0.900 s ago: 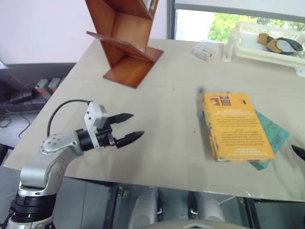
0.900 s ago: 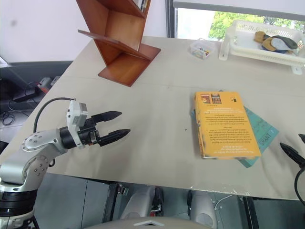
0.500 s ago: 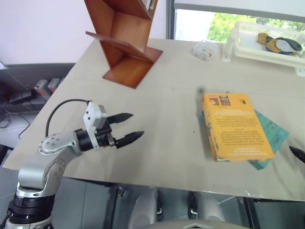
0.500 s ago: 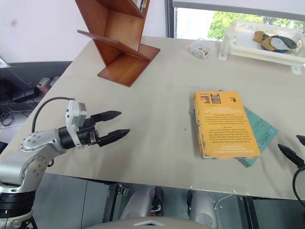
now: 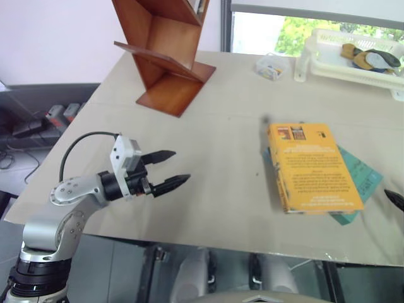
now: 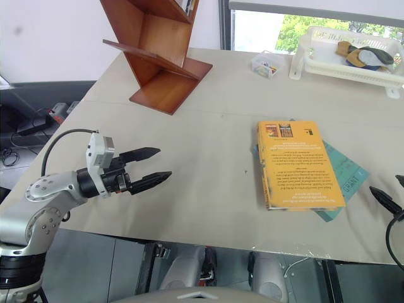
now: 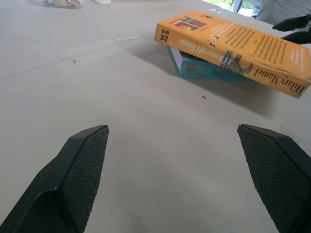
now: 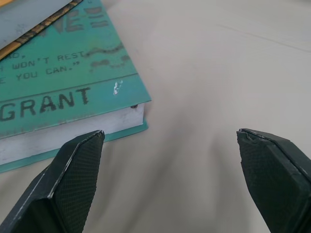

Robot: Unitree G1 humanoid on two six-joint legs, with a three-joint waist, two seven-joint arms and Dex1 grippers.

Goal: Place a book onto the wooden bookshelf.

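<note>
Lying flat atop the teal book (image 6: 344,173) at four o'clock on the counter (image 6: 208,136), well apart from the wooden bookshelf (image 6: 158,53) at eleven, the book (image 6: 297,165) awaiting pickup, left hand (image 6: 151,167) and right hand (image 8: 170,184) both hovering spread wide, grasping nothing.

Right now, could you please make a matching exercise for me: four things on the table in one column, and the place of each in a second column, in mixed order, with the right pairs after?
Things:
1. orange-yellow book
2. teal book
3. wooden bookshelf
4. white basket

Places:
A. at the far left of the table
B. at the far right corner, by the window
C. lying on top of another book
D. lying flat underneath, one corner sticking out toward the right end effector

Pairs: 1-C, 2-D, 3-A, 4-B
</note>
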